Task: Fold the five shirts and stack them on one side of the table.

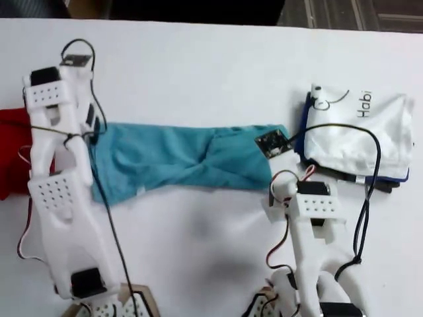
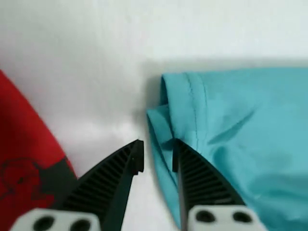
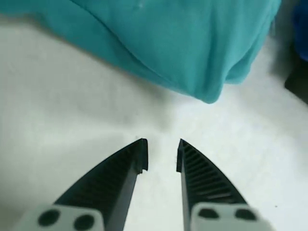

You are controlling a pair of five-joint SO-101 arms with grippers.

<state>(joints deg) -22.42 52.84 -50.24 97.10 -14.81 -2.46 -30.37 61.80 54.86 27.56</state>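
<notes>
A teal shirt (image 1: 185, 162), folded into a long band, lies across the middle of the white table (image 1: 211, 59). Its left end (image 2: 231, 134) reaches my left gripper (image 2: 158, 155), which is open, with the shirt's folded edge lying between the fingertips and table showing beside it. My right gripper (image 3: 161, 154) is open over bare table, just short of the teal shirt's right corner (image 3: 211, 94). A red shirt (image 1: 13, 152) lies at the table's left edge, partly under the left arm (image 1: 59, 178). A folded white shirt (image 1: 360, 135) tops a stack over blue cloth (image 1: 305, 125) at the right.
Black cables (image 1: 370, 191) loop from the right arm (image 1: 310, 218) across the stack's front edge. The red shirt (image 2: 24, 149) with a dark print lies close beside the left fingers. Bare table stretches along the far side and in front of the teal shirt.
</notes>
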